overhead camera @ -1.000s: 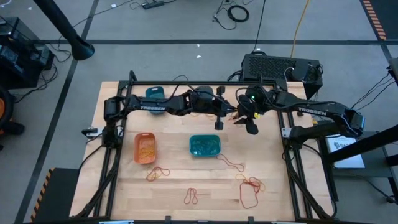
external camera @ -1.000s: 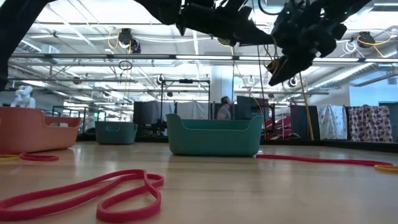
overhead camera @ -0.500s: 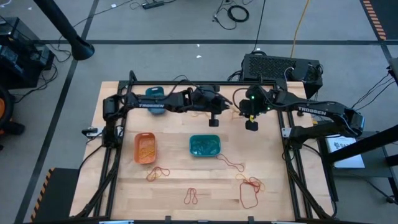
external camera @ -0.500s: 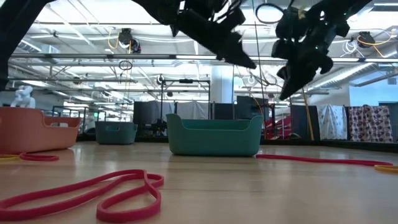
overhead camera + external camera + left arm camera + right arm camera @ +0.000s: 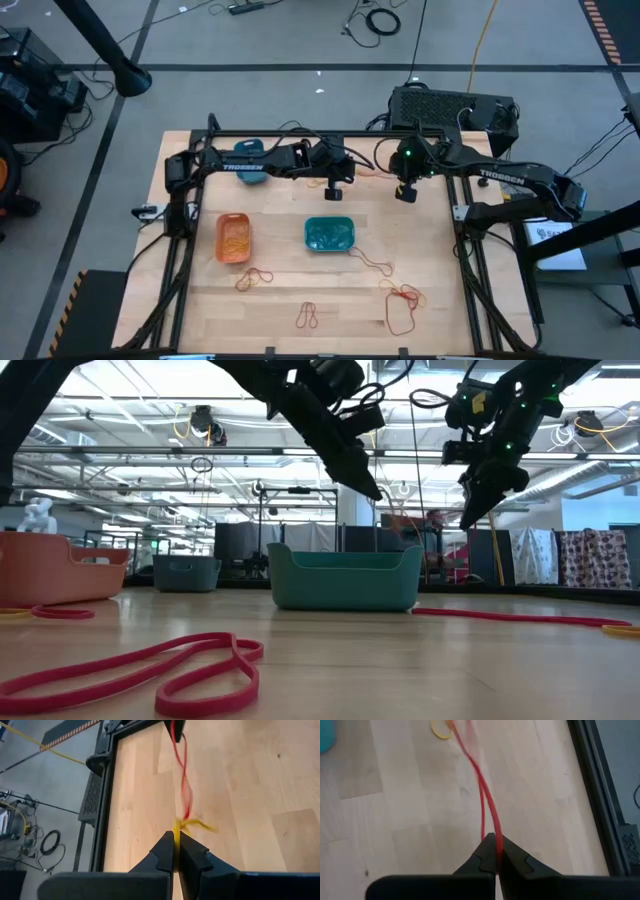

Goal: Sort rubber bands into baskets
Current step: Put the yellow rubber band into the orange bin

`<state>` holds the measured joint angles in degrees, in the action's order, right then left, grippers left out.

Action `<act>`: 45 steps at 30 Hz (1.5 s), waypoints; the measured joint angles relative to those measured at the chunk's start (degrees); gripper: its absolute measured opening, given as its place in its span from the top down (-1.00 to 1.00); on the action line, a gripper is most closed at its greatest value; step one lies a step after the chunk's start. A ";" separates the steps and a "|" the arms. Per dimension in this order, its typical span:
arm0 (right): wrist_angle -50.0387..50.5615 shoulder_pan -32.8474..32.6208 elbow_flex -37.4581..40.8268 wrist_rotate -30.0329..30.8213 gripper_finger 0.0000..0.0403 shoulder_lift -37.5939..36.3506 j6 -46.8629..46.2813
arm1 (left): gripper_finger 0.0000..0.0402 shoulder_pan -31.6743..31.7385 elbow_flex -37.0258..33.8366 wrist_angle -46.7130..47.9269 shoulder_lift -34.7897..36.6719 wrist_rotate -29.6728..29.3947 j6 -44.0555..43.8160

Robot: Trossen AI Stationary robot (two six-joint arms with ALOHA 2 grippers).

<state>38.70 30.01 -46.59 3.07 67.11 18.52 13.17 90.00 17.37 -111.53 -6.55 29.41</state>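
Red rubber band (image 5: 487, 815) within right pincer (image 5: 496, 851)

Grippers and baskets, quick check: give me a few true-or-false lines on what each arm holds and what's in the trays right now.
1. The left gripper is shut on a yellow band. True.
2. The right gripper hangs open and empty. False: it is shut on a red band.
3. The red band and yellow band are tangled together between the two grippers. True, as the left wrist view shows.
4. The orange basket is empty. False: it holds orange-yellow bands.
5. Both grippers are down on the table. False: the low view shows them raised above the teal basket.
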 joint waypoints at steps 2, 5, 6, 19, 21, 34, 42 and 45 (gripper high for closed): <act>-0.02 0.28 0.00 0.11 1.00 0.00 -0.04 | 0.93 0.00 0.00 0.60 0.00 0.00 0.04; -0.02 0.72 0.00 0.13 1.00 0.00 -0.11 | 0.93 0.00 0.00 1.68 0.00 -0.75 0.93; -0.02 0.78 0.00 0.16 1.00 0.00 -0.46 | 0.93 0.00 0.00 2.46 0.00 -1.59 1.29; 1.99 0.75 0.00 7.39 1.00 0.00 -2.86 | 0.93 -0.07 0.02 15.27 -0.02 -20.91 4.52; 2.57 0.76 0.00 7.37 1.00 0.00 -2.88 | 0.93 0.00 0.02 18.00 -0.02 -22.55 4.47; 3.48 0.75 -0.02 7.34 1.00 0.00 -4.16 | 0.93 0.52 0.02 18.07 -0.02 -22.86 4.03; 2.00 0.77 0.00 1.17 1.00 0.00 -4.44 | 0.93 0.48 0.02 -1.97 -0.04 -4.70 4.03; 2.22 0.75 0.00 1.06 1.00 0.00 -5.29 | 0.93 0.48 0.02 -7.41 -0.15 -2.65 4.00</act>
<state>40.92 30.76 -46.59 4.13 67.11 13.24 13.65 90.02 9.96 -111.68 -9.19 33.41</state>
